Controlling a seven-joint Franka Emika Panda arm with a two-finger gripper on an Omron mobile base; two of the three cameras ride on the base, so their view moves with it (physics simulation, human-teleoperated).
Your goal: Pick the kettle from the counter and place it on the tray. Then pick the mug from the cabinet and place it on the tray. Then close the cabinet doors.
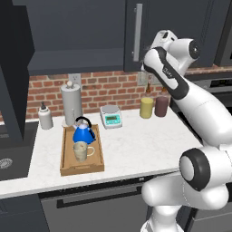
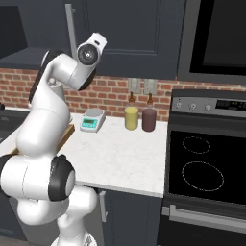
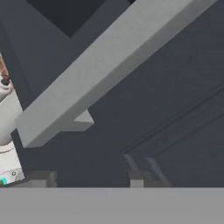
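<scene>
Already, in the left base view, the kettle and mug sit on the tray on the tabletop; the right cabinet door stands above it, its bar handle upright. In the right base view the arm's wrist reaches that door. In the hand view the handle lies just ahead of the hand, slanting across; the fingertips stand partly apart, holding nothing yet.

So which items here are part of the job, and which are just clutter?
Job: bright-blue cone-shaped kettle; beige speckled mug; light-brown wooden tray; dark grey-blue cabinet door with silver bar handle.
Clutter: digital kitchen scale; yellow jar; dark-red jar; tall grey cylinder; white bottle.
</scene>
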